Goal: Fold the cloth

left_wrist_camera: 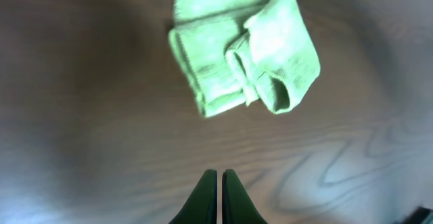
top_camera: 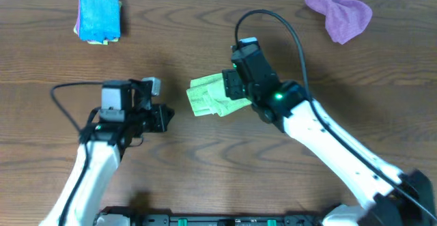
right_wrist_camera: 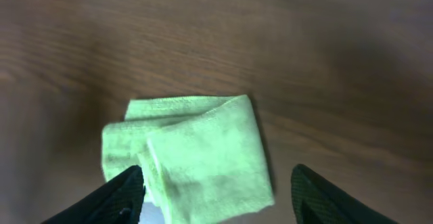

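The cloth (top_camera: 207, 97) is lime green and lies folded into a small thick packet on the wooden table, near the middle. My right gripper (top_camera: 229, 88) hovers over its right part. In the right wrist view the right gripper (right_wrist_camera: 218, 175) is open, one finger on each side of the cloth (right_wrist_camera: 196, 153), and neither finger presses on it. My left gripper (top_camera: 166, 115) hovers above the table's left half, a short way from the cloth's left edge. In the left wrist view the cloth (left_wrist_camera: 243, 48) lies ahead of the left gripper (left_wrist_camera: 220, 178), which is shut and empty.
A folded bright blue cloth (top_camera: 99, 19) lies at the far left of the table. A crumpled purple cloth (top_camera: 339, 11) lies at the far right. The right arm's black cable loops above the green cloth.
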Robot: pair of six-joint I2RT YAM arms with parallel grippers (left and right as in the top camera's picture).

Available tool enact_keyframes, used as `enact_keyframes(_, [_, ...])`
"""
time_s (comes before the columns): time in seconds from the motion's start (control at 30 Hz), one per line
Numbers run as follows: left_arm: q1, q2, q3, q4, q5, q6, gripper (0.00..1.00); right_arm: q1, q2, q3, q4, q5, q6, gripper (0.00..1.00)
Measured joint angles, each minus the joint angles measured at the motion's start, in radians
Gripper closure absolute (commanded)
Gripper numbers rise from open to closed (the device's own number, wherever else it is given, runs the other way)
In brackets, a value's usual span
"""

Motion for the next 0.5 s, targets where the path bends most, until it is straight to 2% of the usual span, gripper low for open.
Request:
enact_keyframes(0.1, [-0.040, 0.103, -0.002, 0.064, 0.016, -0.007, 0.94, 0.000, -0.013, 0.000, -0.100, -0.007, -0.052, 0.46])
enact_keyframes(0.17, [-0.058, 0.160, -0.002, 0.089, 0.020, -0.011, 0.94, 0.002, -0.006, -0.002, -0.159, -0.024, -0.076, 0.46])
enact_keyframes(0.27, [-0.062, 0.199, -0.003, 0.093, 0.019, -0.011, 0.94, 0.030, 0.002, -0.002, -0.196, -0.033, -0.105, 0.32])
enact_keyframes(0.5, [0.034, 0.177, -0.003, 0.092, 0.041, -0.008, 0.94, 0.184, 0.021, -0.002, -0.205, -0.007, -0.208, 0.23])
